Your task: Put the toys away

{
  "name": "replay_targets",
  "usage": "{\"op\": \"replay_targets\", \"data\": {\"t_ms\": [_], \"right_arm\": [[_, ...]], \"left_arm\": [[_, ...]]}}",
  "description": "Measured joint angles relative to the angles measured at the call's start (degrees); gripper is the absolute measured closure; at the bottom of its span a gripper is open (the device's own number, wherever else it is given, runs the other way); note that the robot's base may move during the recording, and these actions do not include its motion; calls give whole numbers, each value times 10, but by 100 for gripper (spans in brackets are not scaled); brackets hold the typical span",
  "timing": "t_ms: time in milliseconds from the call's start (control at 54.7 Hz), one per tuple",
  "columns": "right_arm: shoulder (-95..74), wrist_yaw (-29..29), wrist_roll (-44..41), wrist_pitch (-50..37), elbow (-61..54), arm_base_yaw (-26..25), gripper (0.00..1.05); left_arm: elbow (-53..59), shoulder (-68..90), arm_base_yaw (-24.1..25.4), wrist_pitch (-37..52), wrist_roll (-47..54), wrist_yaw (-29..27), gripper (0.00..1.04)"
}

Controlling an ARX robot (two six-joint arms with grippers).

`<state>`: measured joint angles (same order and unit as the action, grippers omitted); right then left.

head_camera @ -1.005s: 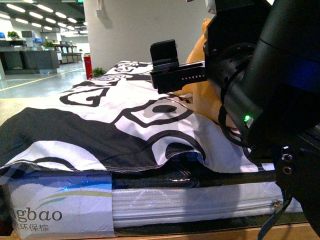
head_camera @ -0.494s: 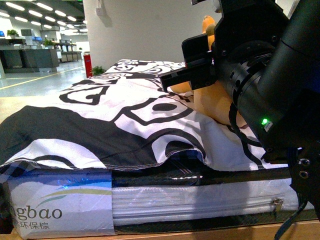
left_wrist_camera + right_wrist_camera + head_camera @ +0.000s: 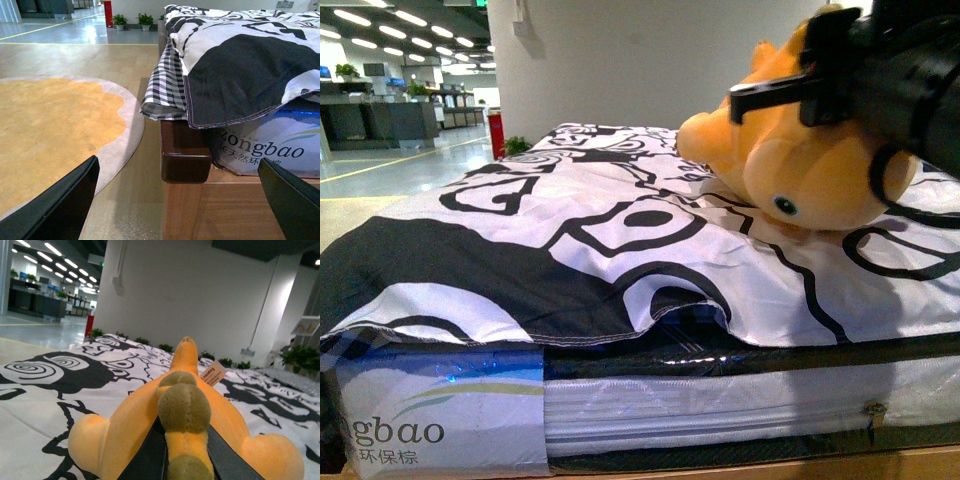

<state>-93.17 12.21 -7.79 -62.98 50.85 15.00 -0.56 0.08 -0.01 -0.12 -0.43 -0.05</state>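
The orange-yellow plush animal is at the right of the bed, low over the black-and-white duvet; I cannot tell whether it touches it. My right gripper comes in from the upper right and is shut on the plush's back. In the right wrist view, its two black fingers pinch the brownish ridge of the plush, at the gripper. My left gripper is open and holds nothing. It hangs low beside the bed's wooden corner, out of the front view.
The mattress under the duvet is wrapped in plastic with a printed label. A round orange rug lies on the wooden floor beside the bed. A white wall stands behind the bed, with open hall floor at the far left.
My right arm has swung to the right, away from the middle of the front view. The plush, mostly hidden behind the arm before, now shows for the most part in the gripper.
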Motion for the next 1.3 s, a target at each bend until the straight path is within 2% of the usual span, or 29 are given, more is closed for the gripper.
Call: {"op": "replay_targets", "data": {"t_ms": [201,585,896,1152,1298], "right_arm": [[103,-131,136,57,-4,-109,96],[258,-298,257,76,-127,-240,96],[313,-317,275,116,-169,-279,96],[342,-286,241,173,-189,-285,96],[345,-283,232,176,-190,-286,96]], "left_arm": [[0,0,0,0,0,0,6],[0,0,0,0,0,0,6],[0,0,0,0,0,0,6],[0,0,0,0,0,0,6],[0,0,0,0,0,0,6]]}}
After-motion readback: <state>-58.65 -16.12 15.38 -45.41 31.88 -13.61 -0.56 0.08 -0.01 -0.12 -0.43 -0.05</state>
